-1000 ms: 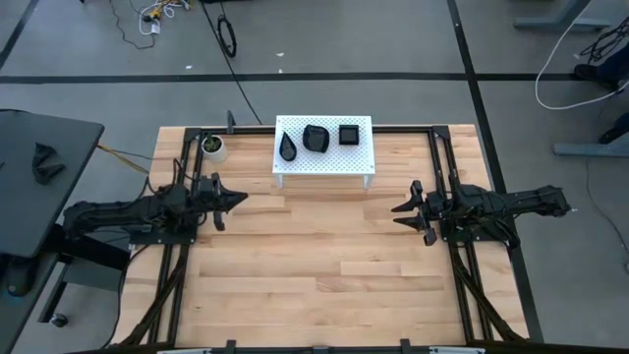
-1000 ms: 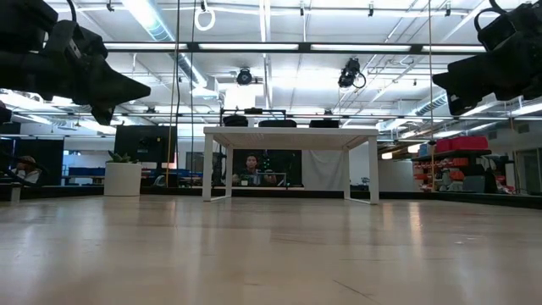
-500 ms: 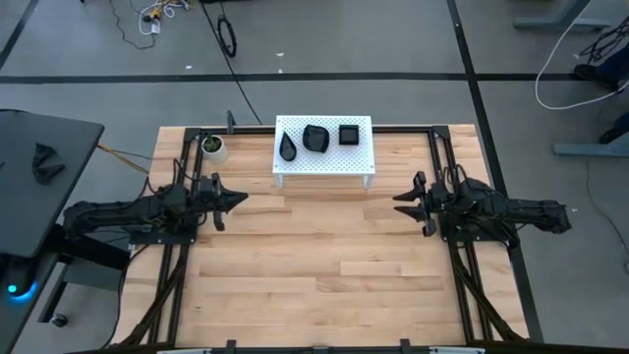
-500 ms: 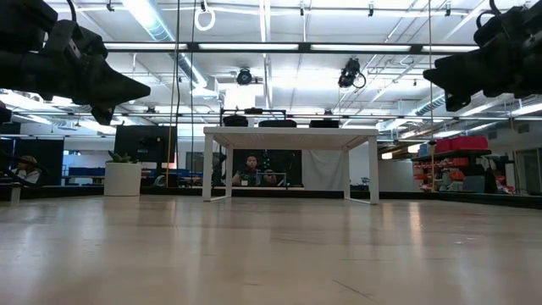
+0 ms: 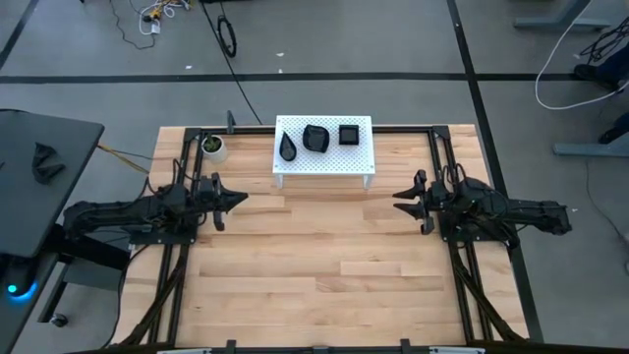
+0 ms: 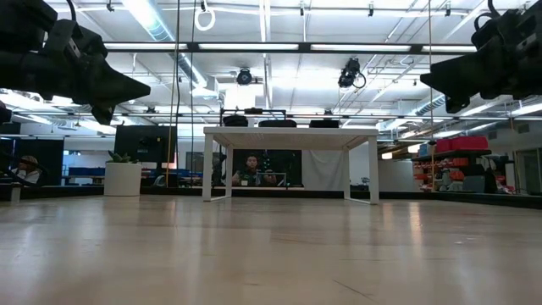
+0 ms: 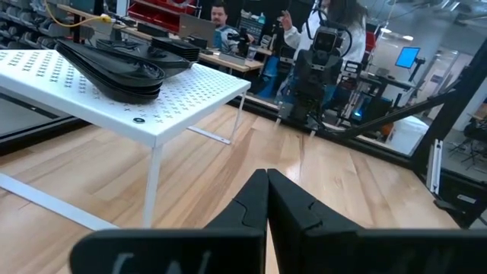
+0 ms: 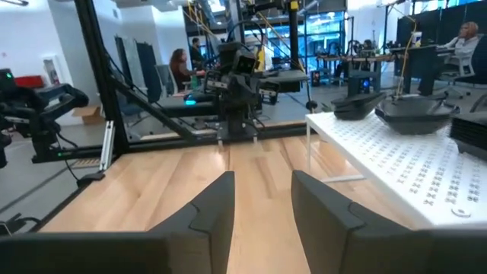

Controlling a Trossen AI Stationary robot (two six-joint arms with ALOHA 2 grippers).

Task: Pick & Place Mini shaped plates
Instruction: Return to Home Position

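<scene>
The mini shaped plates lie in three black piles on a white perforated stand (image 5: 324, 162) at the table's far middle: teardrop (image 5: 287, 147), lobed (image 5: 315, 138) and square (image 5: 350, 134). They also show in the left wrist view as plates (image 7: 114, 65) and in the right wrist view as plates (image 8: 415, 110). My left gripper (image 5: 241, 198) hovers shut at the table's left, pointing level toward the middle, its fingers (image 7: 266, 183) closed with nothing between them. My right gripper (image 5: 398, 206) hovers open at the table's right, facing it, with nothing between its fingers (image 8: 262, 183).
A small white cup with a green plant (image 5: 212, 147) stands at the far left, beside the stand. Bare wooden table (image 5: 324, 265) stretches between the two grippers and toward the near edge. Black frame rails (image 5: 172, 285) run along both sides. People show in the room beyond.
My right arm has swung slightly, so its gripper has turned a little toward the table's far edge and the white stand; it has then stayed still. It remains open.
</scene>
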